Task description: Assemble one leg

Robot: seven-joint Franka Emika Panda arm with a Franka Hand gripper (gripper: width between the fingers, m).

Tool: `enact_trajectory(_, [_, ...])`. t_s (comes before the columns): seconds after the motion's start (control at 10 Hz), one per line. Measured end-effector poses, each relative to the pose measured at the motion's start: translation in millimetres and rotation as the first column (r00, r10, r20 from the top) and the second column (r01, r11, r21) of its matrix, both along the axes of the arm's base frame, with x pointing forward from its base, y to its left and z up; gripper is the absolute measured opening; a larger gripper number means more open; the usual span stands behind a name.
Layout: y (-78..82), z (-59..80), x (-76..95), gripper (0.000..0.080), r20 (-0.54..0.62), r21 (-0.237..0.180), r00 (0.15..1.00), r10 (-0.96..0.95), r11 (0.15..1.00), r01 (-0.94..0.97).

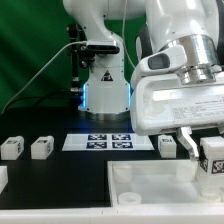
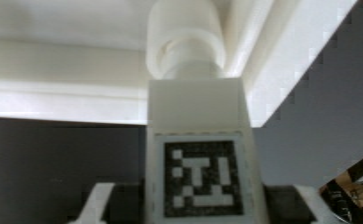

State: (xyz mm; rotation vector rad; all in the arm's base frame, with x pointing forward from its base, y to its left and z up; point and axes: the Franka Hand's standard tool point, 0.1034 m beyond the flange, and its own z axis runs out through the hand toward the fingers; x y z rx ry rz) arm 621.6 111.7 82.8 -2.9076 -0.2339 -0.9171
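My gripper point(image 1: 209, 163) is shut on a leg point(image 1: 213, 158), a white block with a black-and-white tag, at the exterior view's right. It holds the leg just over the right part of the large white panel point(image 1: 140, 190). In the wrist view the held leg point(image 2: 199, 120) stands between my fingers point(image 2: 110, 203), its tag facing the camera. Its rounded far end lies against the white panel point(image 2: 62, 70). I cannot tell whether it sits in a socket. Three more legs stand on the table: two at the left point(image 1: 12, 147) point(image 1: 41, 148) and one near the gripper point(image 1: 167, 146).
The marker board point(image 1: 108, 142) lies flat on the black table behind the panel. The robot's base point(image 1: 105, 90) stands behind it. A white object point(image 1: 2, 178) is cut off at the exterior view's left edge.
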Motion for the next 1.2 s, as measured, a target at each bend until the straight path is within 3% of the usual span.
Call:
enact_trajectory(0.3, [1.3,-11.3,-6.5,0.0294,-0.008,-0.002,1.0,0.003,1.0,-0.003])
enact_trajectory(0.8, [2.3,-12.3,-6.9,0.0294,-0.014,-0.001,1.0,0.004,1.0,-0.004])
enact_trajectory(0.9, [2.5,-14.8,-8.5,0.0385,-0.026,-0.002,1.0,0.006,1.0,-0.006])
enact_trajectory(1.0, [2.5,-14.9,-8.5,0.0385,-0.026,-0.002,1.0,0.006,1.0,-0.006])
enact_trajectory(1.1, [2.4,-15.0,-8.6,0.0566,-0.027,-0.002,1.0,0.006,1.0,-0.006])
enact_trajectory(1.2, [2.4,-15.1,-8.7,0.0632,-0.027,-0.002,1.0,0.006,1.0,-0.006])
